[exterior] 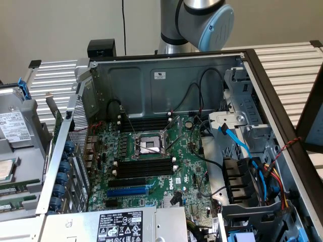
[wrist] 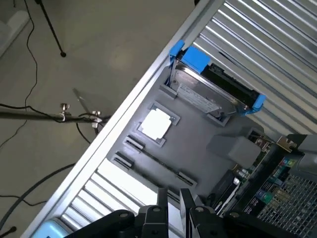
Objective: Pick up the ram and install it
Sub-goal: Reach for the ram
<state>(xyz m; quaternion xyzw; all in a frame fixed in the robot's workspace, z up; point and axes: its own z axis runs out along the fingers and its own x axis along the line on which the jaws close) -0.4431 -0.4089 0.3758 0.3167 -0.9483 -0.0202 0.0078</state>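
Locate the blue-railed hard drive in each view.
Exterior view: hard drive at the exterior view's left edge, on the grey tray beside the open case.
Wrist view: hard drive at the tray's edge against the slatted surface, beyond the white-topped chip.
Shared landmark: the grey tray.

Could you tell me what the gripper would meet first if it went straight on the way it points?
The gripper would likely meet the grey tray first, near its long narrow slot; depth is unclear.

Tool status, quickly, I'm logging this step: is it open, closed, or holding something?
Tool: open, holding nothing.
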